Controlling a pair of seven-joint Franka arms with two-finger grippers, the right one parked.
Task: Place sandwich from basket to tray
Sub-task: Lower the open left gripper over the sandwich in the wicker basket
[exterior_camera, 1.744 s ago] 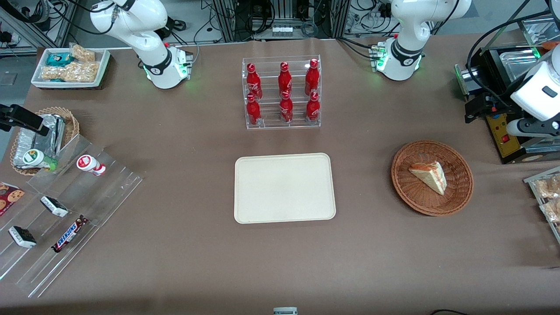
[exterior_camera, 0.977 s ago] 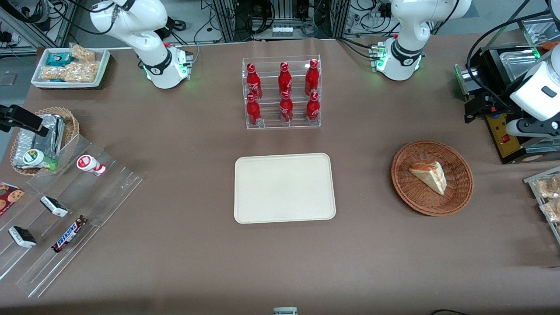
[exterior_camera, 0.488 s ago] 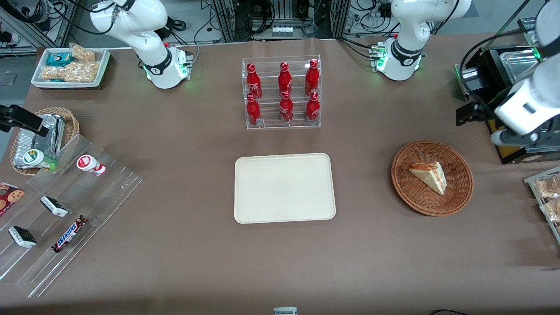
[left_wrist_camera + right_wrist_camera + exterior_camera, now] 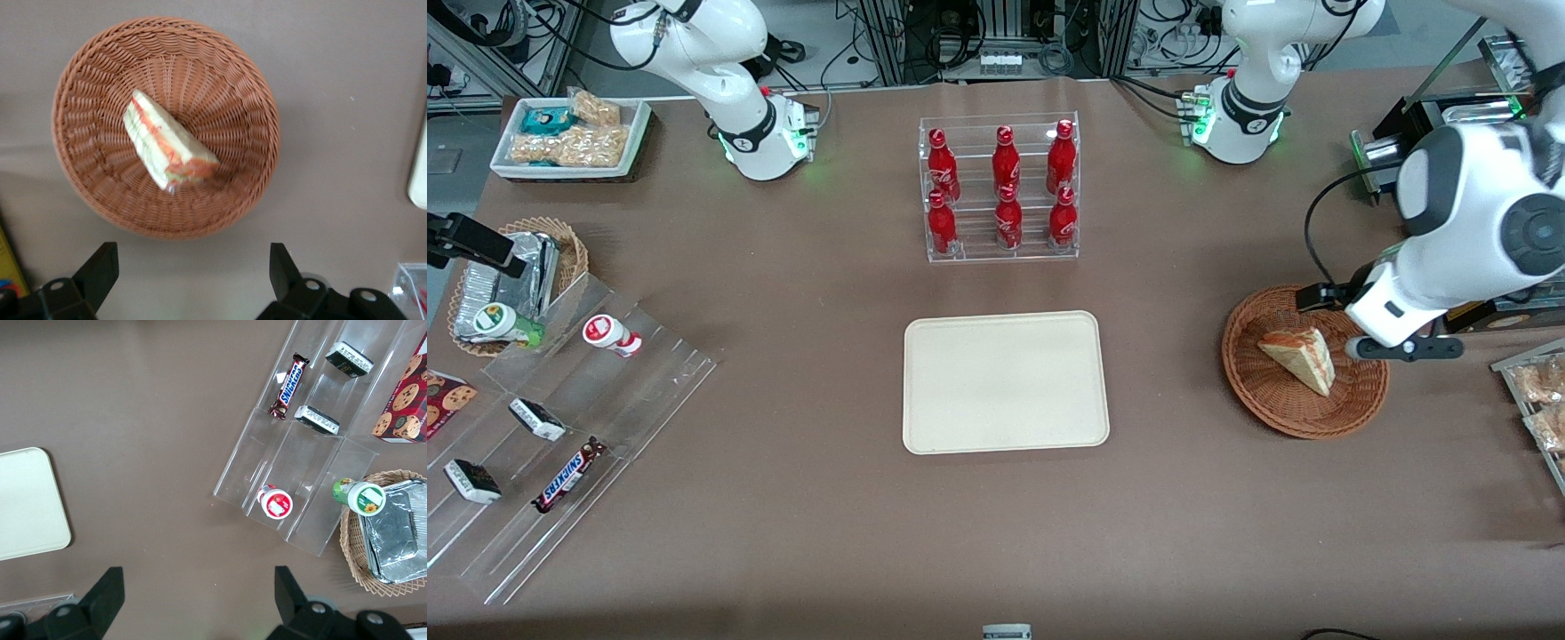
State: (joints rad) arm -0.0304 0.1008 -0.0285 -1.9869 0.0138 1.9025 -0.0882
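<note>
Nothing is moved yet: the sandwich (image 4: pixel 1299 358) lies in the wicker basket (image 4: pixel 1267 404) toward the working arm's end, the gripper (image 4: pixel 193 270) hovers above it with fingers spread apart, and the beige tray (image 4: pixel 1005 382) waits bare mid-table.

Even, diffuse overhead lighting is observed in all views; the brown table (image 4: pixel 783 533) is rendered without hard glare. Soft, short shadows are cast beside the tray (image 4: pixel 1005 382) and the basket (image 4: pixel 1303 422). Small specular highlights are seen on the clear acrylic racks (image 4: pixel 560 498) and the red bottles (image 4: pixel 1005 160). In the left wrist view, the sandwich (image 4: pixel 167 150) is slightly softened by blur, and the open hand (image 4: pixel 193 277) is rendered dark. The front view's nearest table edge is dimmed.
</note>
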